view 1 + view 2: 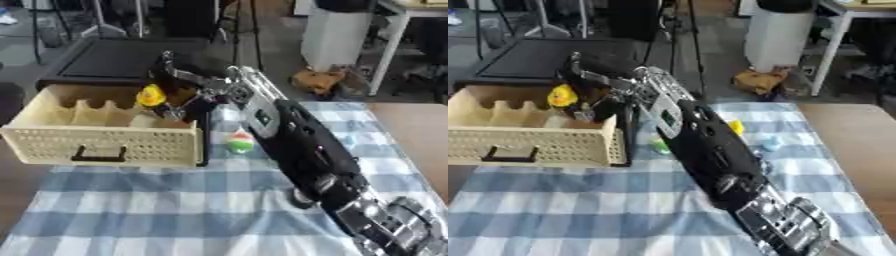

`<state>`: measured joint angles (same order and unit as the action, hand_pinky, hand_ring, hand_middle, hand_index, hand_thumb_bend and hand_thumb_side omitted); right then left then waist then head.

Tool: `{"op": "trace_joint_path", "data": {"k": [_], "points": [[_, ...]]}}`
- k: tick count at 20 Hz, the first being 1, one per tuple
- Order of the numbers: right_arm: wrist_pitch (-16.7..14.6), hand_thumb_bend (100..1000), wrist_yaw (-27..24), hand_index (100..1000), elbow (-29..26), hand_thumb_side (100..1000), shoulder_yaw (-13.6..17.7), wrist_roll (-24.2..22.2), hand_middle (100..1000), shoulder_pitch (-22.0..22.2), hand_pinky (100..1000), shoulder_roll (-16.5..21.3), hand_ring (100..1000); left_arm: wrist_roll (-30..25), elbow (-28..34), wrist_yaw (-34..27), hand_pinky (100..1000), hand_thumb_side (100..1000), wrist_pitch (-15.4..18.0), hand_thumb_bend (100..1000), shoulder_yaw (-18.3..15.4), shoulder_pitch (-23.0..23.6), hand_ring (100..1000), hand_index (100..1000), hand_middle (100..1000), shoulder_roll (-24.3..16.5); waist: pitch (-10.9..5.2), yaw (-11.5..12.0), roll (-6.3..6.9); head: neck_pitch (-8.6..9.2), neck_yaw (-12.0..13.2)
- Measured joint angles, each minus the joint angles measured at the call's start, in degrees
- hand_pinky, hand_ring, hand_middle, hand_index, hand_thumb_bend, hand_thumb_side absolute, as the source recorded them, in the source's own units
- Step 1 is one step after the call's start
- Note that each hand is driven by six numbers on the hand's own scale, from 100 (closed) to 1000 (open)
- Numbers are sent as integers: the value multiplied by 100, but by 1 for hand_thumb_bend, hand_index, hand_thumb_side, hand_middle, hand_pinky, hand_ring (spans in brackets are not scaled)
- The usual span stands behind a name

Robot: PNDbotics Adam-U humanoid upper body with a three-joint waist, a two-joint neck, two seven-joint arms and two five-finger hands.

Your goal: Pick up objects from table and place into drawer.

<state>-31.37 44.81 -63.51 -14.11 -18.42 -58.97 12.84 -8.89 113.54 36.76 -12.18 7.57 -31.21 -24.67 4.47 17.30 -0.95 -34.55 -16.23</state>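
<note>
A cream perforated drawer (52, 142) with a black handle (98, 154) stands open on the table's left, with dividers inside. My right arm crosses the cloth from the lower right, and its hand (194, 92) hovers over the drawer's right rear corner. A yellow duck-like toy (151, 95) sits at the fingertips, between an outstretched upper finger and curled lower ones, above the drawer's inside. A small red, white and green thing (241, 141) lies on the cloth beside the drawer. A yellow piece (735, 126) and a pale blue piece (770, 145) lie right of the arm. The left hand does not show.
A blue and white checked cloth (175, 200) covers the table, with bare wood (420, 135) at the right. The black platform on the table is the top of the drawer's cabinet. Beyond the far edge stand a white bin (337, 35) and a brown thing (317, 80) on the floor.
</note>
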Motion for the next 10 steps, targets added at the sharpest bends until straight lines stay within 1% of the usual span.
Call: {"op": "trace_joint_path", "data": {"k": [1,4,7,10], "points": [[-35,583,38,732,0,366,1,19,554,0,275,0,417,0,0,0,100,1000,0,731,0,0,100,678,100,0,0,0,-1,0,0],[-88,627,136,744,2,423,18,96,562,0,280,0,423,0,0,0,100,1000,0,731,0,0,100,678,100,0,0,-2,-2,1,0],[-75,642,206,750,16,443,47,199,566,0,286,1,429,0,0,0,100,1000,0,733,0,0,100,679,100,0,-1,-3,-2,19,2],[-31,622,247,750,28,429,80,302,569,0,288,3,431,0,0,-1,100,1000,0,735,0,0,100,679,100,0,-4,-11,-2,23,3]]}}
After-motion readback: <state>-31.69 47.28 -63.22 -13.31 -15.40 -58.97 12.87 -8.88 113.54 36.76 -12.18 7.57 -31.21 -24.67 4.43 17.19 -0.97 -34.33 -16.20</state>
